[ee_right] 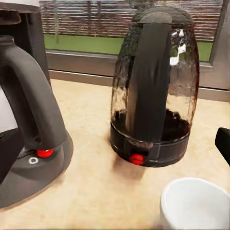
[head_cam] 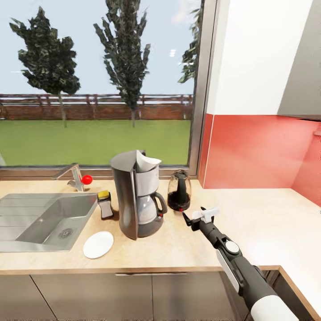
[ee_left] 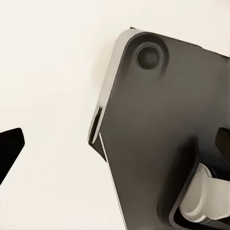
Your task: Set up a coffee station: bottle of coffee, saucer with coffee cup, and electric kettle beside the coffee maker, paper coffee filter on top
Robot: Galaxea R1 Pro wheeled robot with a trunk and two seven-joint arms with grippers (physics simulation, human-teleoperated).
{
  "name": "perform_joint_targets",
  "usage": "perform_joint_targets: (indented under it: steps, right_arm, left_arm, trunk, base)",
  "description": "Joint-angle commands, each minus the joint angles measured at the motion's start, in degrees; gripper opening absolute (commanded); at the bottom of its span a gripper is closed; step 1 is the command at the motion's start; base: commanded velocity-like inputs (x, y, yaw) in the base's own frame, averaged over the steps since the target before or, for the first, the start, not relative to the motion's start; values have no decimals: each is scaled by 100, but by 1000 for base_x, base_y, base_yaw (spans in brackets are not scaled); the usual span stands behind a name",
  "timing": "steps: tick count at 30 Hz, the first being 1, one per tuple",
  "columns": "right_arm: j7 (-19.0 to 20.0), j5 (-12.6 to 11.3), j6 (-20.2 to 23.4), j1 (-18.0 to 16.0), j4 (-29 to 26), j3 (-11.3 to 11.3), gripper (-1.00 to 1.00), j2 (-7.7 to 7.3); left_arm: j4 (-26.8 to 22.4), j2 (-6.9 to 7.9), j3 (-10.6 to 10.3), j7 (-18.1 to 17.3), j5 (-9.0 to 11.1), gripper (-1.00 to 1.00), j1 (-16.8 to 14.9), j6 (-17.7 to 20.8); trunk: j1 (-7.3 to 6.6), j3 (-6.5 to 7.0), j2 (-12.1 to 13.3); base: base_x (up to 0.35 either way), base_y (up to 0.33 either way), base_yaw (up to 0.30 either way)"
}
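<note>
The coffee maker (head_cam: 133, 196) stands on the kitchen countertop (head_cam: 254, 214) with the white paper coffee filter (head_cam: 147, 161) in its top. The bottle of coffee (head_cam: 105, 204) stands close on its left, and the saucer (head_cam: 98, 244) lies bare in front of that. The electric kettle (head_cam: 179, 191) (ee_right: 153, 91) stands close on the right. My right gripper (head_cam: 193, 213) hovers just in front of the kettle, its fingers apart with nothing between them. The coffee cup (head_cam: 209, 214) (ee_right: 196, 203) sits right beside one finger (ee_right: 223, 143). My left gripper (ee_left: 115, 146) is spread wide in front of a dark robot panel.
The steel sink (head_cam: 40, 218) with its faucet (head_cam: 73, 176) lies left of the bottle. A window runs behind the counter. A red backsplash (head_cam: 258, 151) and white upper cabinet (head_cam: 263, 53) close off the right. Bare worktop stretches right of the kettle.
</note>
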Motion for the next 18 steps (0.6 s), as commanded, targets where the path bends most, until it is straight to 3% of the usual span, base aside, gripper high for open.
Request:
perform_joint_targets:
  steps: [1, 5, 9, 14, 18]
  right_arm:
    - [12, -58, -9, -5, -10, 11, 100, -4]
    - [-111, -51, 30, -5, -220, -11, 100, 32]
    - [-707, -48, 244, -10, -468, -17, 100, 47]
    - [-2253, -65, 1429, -30, -927, -18, 100, 62]
    - [-2657, -59, 2242, -235, -1202, -18, 100, 71]
  left_arm:
    - [6, -1, -12, -39, 55, 100, -5, -34]
    - [-25, -7, -30, -46, 39, 100, -5, -46]
    - [-30, -5, -38, -53, 7, 100, -5, -50]
    - [-28, -5, -56, -56, -23, 100, -5, -52]
    - [-20, -7, -60, -56, -29, 100, -5, -55]
  trunk:
    - [2, -10, -10]
    - [2, -10, -10]
    - [2, -10, -10]
    - [2, -10, -10]
    - [2, -10, -10]
  base:
    - [-57, 0, 0]
    - [-19, 0, 0]
    - [-3, 0, 0]
    - [0, 0, 0]
    - [0, 0, 0]
